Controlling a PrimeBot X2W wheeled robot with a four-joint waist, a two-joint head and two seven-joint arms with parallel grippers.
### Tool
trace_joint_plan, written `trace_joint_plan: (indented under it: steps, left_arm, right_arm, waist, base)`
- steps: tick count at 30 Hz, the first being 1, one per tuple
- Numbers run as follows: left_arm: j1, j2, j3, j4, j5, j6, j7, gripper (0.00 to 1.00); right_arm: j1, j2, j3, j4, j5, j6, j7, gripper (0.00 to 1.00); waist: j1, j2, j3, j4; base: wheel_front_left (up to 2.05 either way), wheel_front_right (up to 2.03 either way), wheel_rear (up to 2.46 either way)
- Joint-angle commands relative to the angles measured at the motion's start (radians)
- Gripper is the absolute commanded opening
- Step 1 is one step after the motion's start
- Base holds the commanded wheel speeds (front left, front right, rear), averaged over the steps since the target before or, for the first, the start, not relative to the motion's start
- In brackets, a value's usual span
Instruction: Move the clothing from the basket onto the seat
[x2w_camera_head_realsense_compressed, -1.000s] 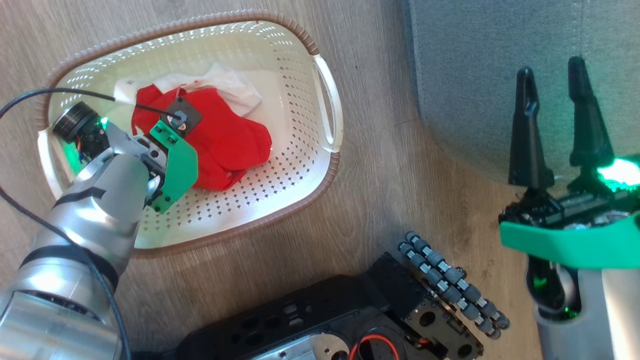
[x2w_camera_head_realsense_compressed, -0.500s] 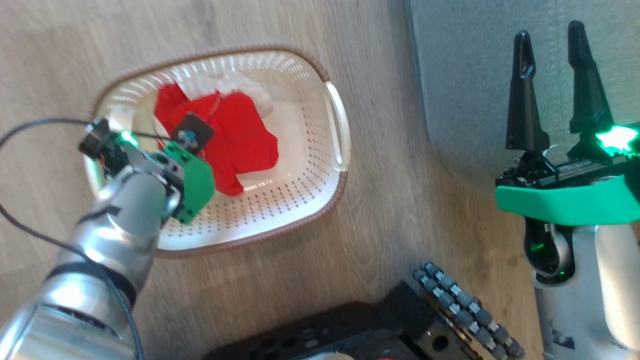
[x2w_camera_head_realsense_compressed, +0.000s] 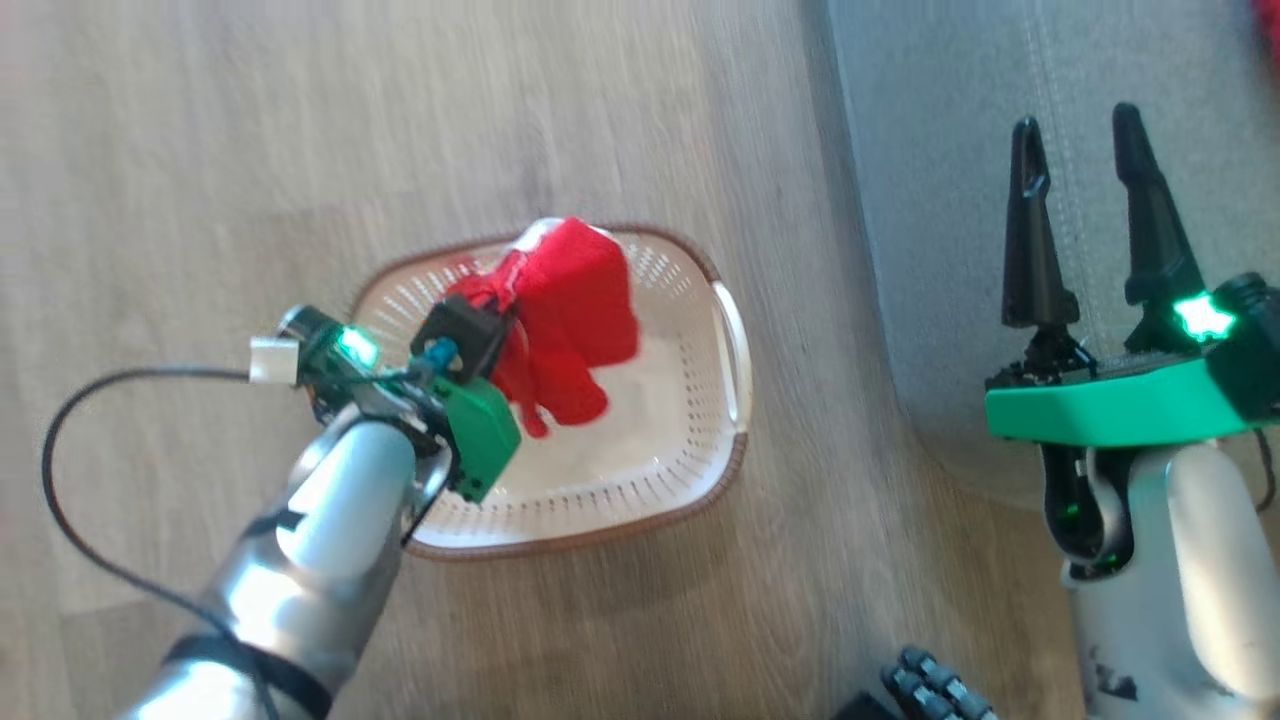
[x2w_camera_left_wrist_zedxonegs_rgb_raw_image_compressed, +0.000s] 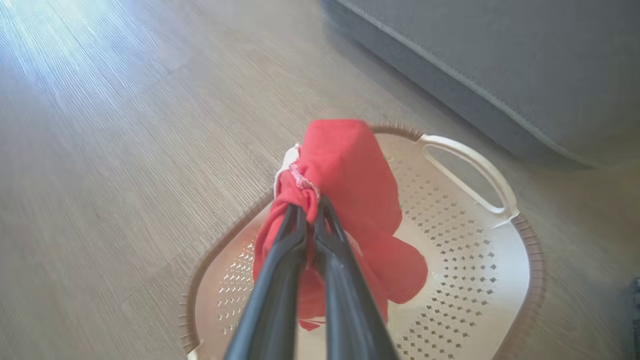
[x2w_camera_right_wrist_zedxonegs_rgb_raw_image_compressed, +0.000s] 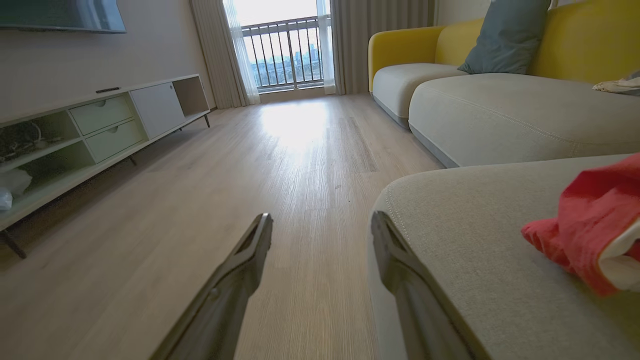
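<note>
I see my left gripper (x2w_camera_left_wrist_zedxonegs_rgb_raw_image_compressed: 311, 212) pressed together on a bunched fold of a red garment (x2w_camera_left_wrist_zedxonegs_rgb_raw_image_compressed: 350, 170), which hangs from the fingers over the basket (x2w_camera_left_wrist_zedxonegs_rgb_raw_image_compressed: 470, 280); whether its lowest fold touches the perforated bottom I cannot tell. The basket sits on the wooden floor (x2w_camera_head_realsense_compressed: 200, 150), just beside the grey seat (x2w_camera_head_realsense_compressed: 950, 150). My right gripper (x2w_camera_head_realsense_compressed: 1075, 120) hovers over the seat's edge, fingers spread and holding nothing. A second red garment (x2w_camera_right_wrist_zedxonegs_rgb_raw_image_compressed: 585, 225) lies on the seat cushion.
</note>
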Motion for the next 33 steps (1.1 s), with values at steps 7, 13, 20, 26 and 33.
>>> trace_joint_plan:
  steps: [7, 13, 20, 26, 33]
  left_arm:
    - [0.136, 0.046, 0.096, -0.268, -0.026, 0.039, -0.014, 0.00]
    - [0.228, 0.067, 0.177, -0.489, -0.017, 0.074, -0.014, 0.00]
    - [0.312, 0.077, 0.262, -0.677, 0.000, 0.089, -0.014, 0.00]
    - [0.382, 0.051, 0.367, -0.876, 0.002, 0.091, -0.014, 0.00]
    - [0.418, 0.006, 0.457, -1.083, 0.033, 0.077, -0.014, 0.00]
  right_arm:
    - [0.054, -0.007, 0.017, 0.018, -0.021, 0.000, -0.006, 1.00]
    - [0.077, -0.007, 0.027, 0.044, -0.021, 0.000, -0.006, 1.00]
    - [0.113, -0.007, 0.032, 0.069, -0.016, 0.000, -0.006, 1.00]
    - [0.151, -0.007, 0.041, 0.075, -0.012, 0.000, -0.006, 1.00]
    - [0.182, -0.007, 0.060, 0.057, -0.014, 0.000, -0.006, 1.00]
  waist:
    - [0.0001, -0.0001, -0.186, 0.083]
    - [0.0001, -0.0001, -0.279, 0.098]
    - [0.0001, -0.0001, -0.370, 0.108]
    - [0.0001, -0.0001, -0.442, 0.118]
    - [0.0001, -0.0001, -0.469, 0.130]
  base:
    - [0.00, 0.00, 0.00]
    - [0.00, 0.00, 0.00]
    - [0.00, 0.00, 0.00]
    - [0.00, 0.00, 0.00]
    - [0.00, 0.00, 0.00]
